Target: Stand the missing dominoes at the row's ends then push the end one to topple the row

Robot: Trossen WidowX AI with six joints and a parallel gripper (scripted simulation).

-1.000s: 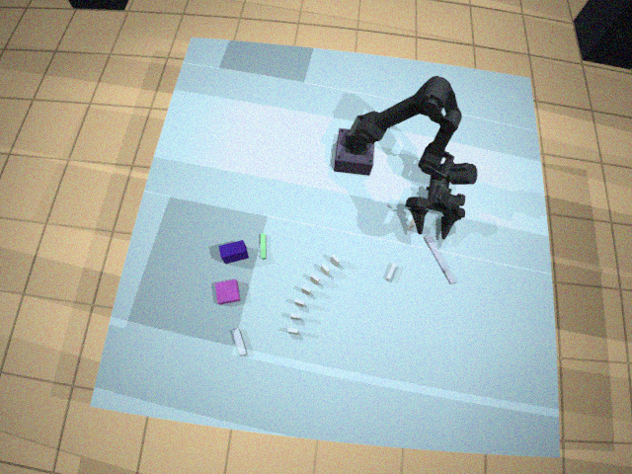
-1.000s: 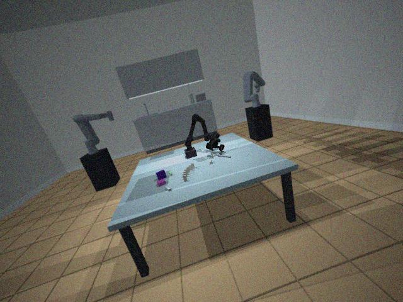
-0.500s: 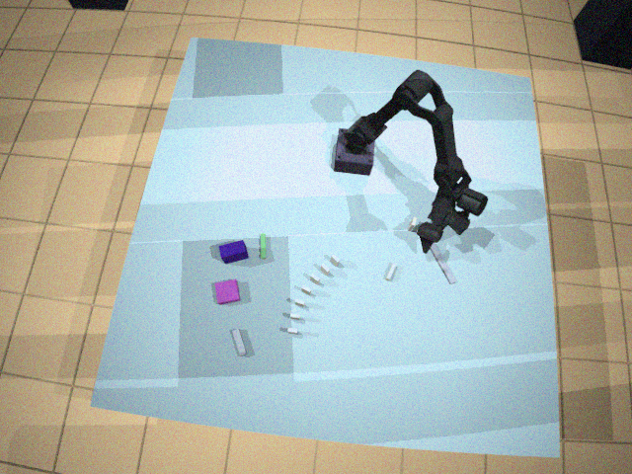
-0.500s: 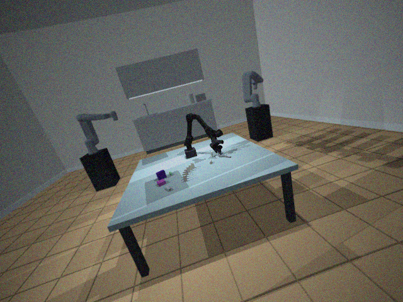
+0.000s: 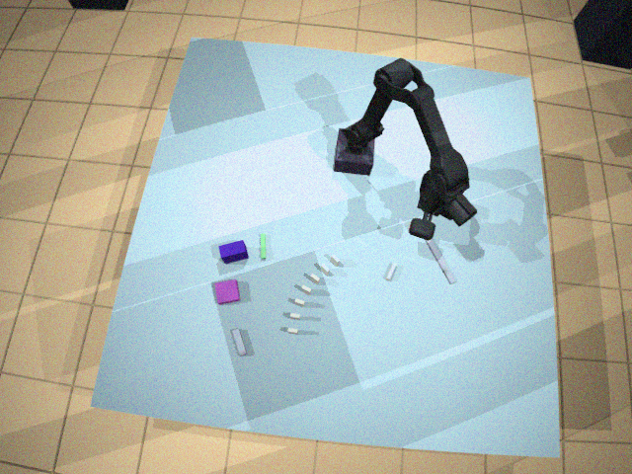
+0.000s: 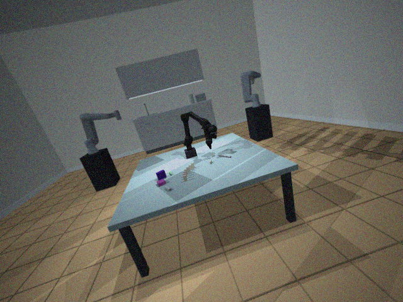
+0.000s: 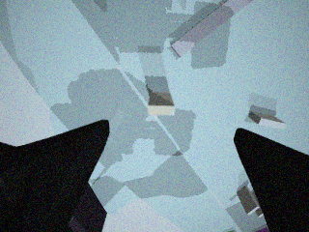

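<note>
Cream shows on the top of the single domino (image 7: pixel 161 109) under the claw (image 5: pixel 423 229) (image 6: pixel 210 147) (image 7: pixel 173 130), set well apart from the row of standing dominoes (image 5: pixel 299 301) (image 6: pixel 185 177) (image 7: pixel 248 199). It appears upright. The claw is spread wide with nothing pinched, and is held above the table (image 5: pixel 459 408) (image 6: pixel 208 191) (image 7: pixel 285 63). In the wrist view the domino is seen between the fingertips and slightly beyond the line joining them, a little nearer the left of that view.

If it is upright, its long axis is vertical, along the claw's reach, while its broad width is laid roughly from one fingertip toward the other. A grip on its narrow edges would be given by a straight descent; a quarter turn would be needed for its broad faces. Picking it up is judged to be the step in hand, before it is carried to an end of the row.

Between it and the row, a loose pale piece (image 5: pixel 390 271) (image 6: pixel 210 162) (image 7: pixel 270 122) is seen; whether it is another missing domino cannot be told. In the top view the domino is hidden by the arm, and in the exterior view it cannot be made out. Part of the row is cut off by a finger in the wrist view.
</note>
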